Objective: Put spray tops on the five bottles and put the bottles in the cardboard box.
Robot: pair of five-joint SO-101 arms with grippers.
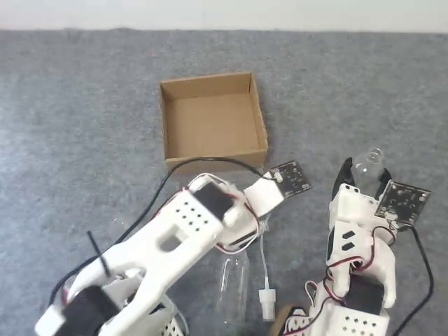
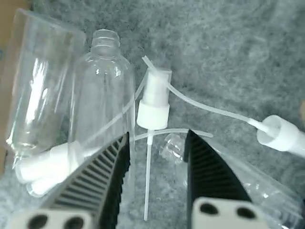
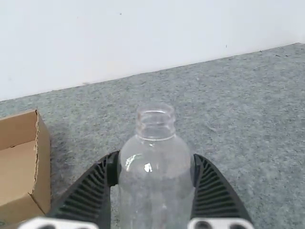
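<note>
My right gripper (image 3: 155, 168) is shut on an upright clear bottle (image 3: 155, 157) with an open neck and no top. The high view shows this gripper (image 1: 364, 173) and bottle (image 1: 367, 163) to the right of the cardboard box (image 1: 213, 119). My left gripper (image 2: 157, 138) hangs open just above a white spray top (image 2: 153, 102) lying on the carpet, its dip tube running between the fingers. Two clear bottles (image 2: 102, 90) (image 2: 38, 90) lie beside it. A second spray top (image 2: 281, 136) lies farther off. One lying bottle (image 1: 234, 280) and a spray top (image 1: 268, 302) show near the front edge.
The box is open, standing on grey carpet (image 1: 84, 140) behind the arms. My left arm (image 1: 182, 231) stretches diagonally from the front left and hides part of the pile. Clear bottles and spray tops lie near the left gripper. A white wall (image 3: 143, 33) stands beyond the carpet.
</note>
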